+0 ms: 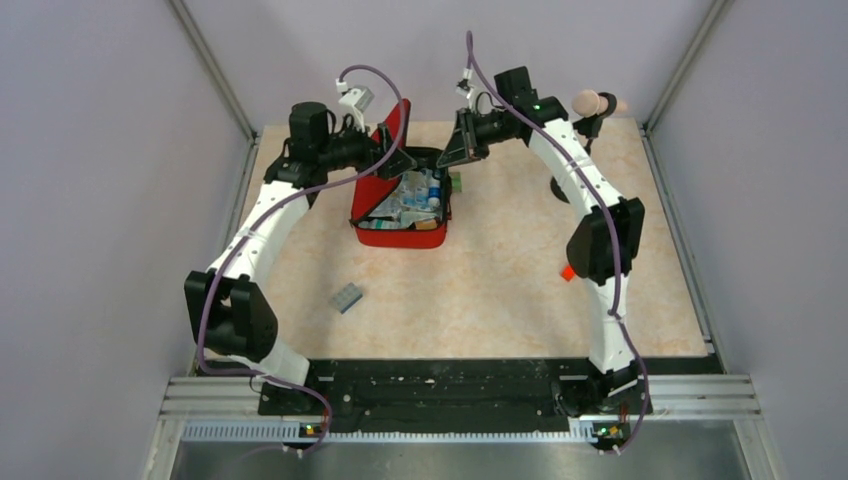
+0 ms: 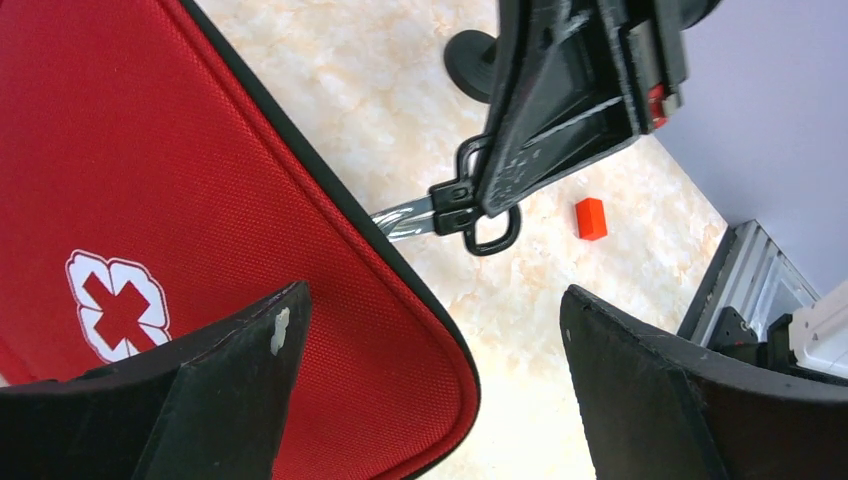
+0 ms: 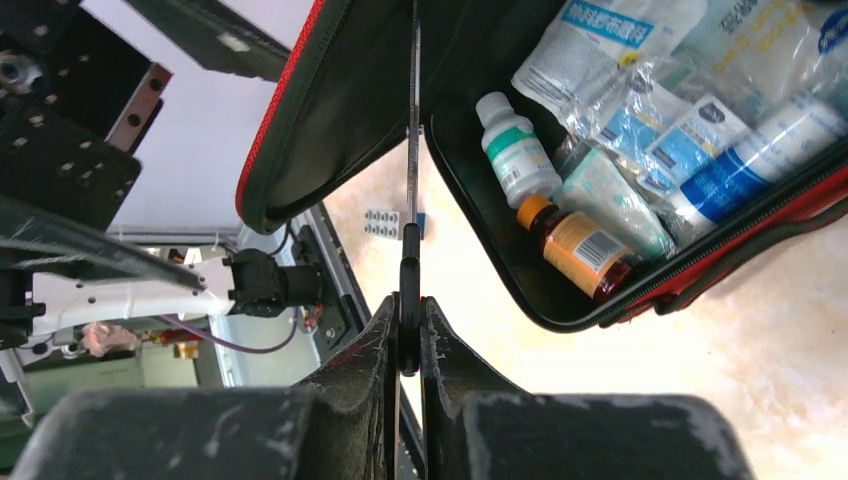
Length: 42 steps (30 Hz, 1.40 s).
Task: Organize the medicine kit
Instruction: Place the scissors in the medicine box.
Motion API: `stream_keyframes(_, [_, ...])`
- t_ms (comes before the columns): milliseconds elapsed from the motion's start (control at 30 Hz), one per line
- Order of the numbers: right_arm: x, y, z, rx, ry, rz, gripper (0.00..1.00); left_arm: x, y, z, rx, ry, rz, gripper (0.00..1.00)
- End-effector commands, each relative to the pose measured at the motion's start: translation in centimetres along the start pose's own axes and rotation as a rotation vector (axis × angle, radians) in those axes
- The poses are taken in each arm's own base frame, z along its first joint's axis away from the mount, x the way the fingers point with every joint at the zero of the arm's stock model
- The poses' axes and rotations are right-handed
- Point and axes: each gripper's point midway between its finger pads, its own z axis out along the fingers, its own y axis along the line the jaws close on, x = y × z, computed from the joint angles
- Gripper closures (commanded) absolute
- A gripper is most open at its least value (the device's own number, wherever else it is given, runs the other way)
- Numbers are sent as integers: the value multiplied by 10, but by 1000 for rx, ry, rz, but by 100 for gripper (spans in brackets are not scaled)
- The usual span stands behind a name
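Medicine kit [image 1: 400,240] sits unzipped toward the far middle of the table [image 1: 500,290] in the overhead view. Its red lid [image 1: 368,193] is propped up along the left side, and packets and bottles fill the base. The left gripper [image 1: 397,160] is right at that lid, and the right gripper [image 1: 462,140] is just off the kit's far right corner. A silver blister pack of pills lies by itself nearer the arm bases, and a small orange-red block [image 1: 567,272] peeks out beside the right arm.

Left wrist cam: jaws are spread wide with nothing between them. The fingers [image 2: 230,390] hang over the outside of the lid, the side with the white cross [image 2: 118,305]. Opposite, the right gripper has black-handled scissors [image 2: 470,215] pinched, with the blade reaching the lid's black edge. Can't tell if it actually touches.

Right wrist cam: jaws are clamped tight on the scissors handle, with the blade pointing straight up into the gap between lid and base. Inside the base there's a white bottle [image 3: 515,150] with a green label, an amber bottle [image 3: 572,245] with an orange cap just beside it, plus a blue-and-white tube [image 3: 740,165] and a pile of sealed packets.
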Motion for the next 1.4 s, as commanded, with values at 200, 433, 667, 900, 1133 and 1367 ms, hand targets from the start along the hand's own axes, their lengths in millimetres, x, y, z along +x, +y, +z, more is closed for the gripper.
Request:
stream_keyframes(200, [-11, 24, -14, -27, -52, -1, 94, -9, -12, 9, 14, -9, 74, 2])
stream_keyframes(433, [-39, 30, -11, -51, -119, -10, 93, -7, 16, -7, -196, 5, 176, 1])
stream_keyframes(667, [-40, 26, -4, -53, -123, 37, 92, -14, 7, -22, -325, 21, 442, 1])
stream_keyframes(900, [-33, 25, 5, -113, -82, 90, 98, 0, 1, -26, -402, 131, 527, 13])
stream_keyframes(1133, [-24, 15, 12, -53, -69, 171, 98, 11, 13, -37, -469, 198, 540, 41])
stream_keyframes(1367, [-38, 9, 24, 64, -140, 281, 99, 17, 11, -33, -417, 251, 603, 95])
